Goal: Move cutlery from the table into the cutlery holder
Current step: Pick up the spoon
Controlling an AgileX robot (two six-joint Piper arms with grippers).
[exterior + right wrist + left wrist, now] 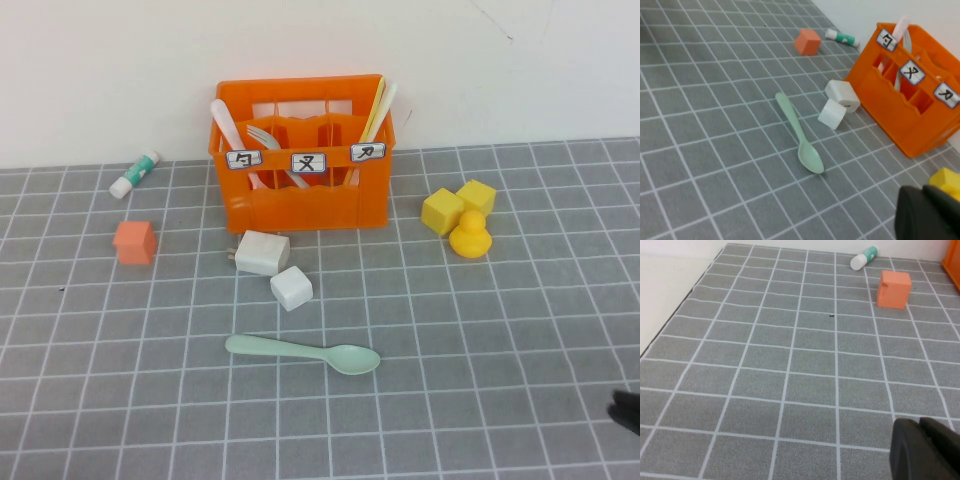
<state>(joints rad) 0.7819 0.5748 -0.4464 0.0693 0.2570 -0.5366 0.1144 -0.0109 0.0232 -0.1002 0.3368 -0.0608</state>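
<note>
The orange cutlery holder (300, 190) stands at the back middle of the grey gridded table (500, 350). A pale pink spoon (224, 124) stands in its left compartment and a grey fork (264, 140) in the middle one. A mint-green spoon (300, 352) lies flat on the table in front of the holder, bowl to the right; it also shows in the right wrist view (800, 135). My right gripper (628, 408) is at the front right edge, far from the spoon, shut and empty (923, 189). My left gripper (920, 423) is shut and empty over bare table on the left.
Two white blocks (262, 252) (291, 288) lie between holder and spoon. Pale yellow sticks (378, 105) stand in the holder's right compartment. An orange cube (134, 242) and a glue stick (135, 174) are at left. Yellow blocks (458, 205) and a yellow duck (469, 236) are at right.
</note>
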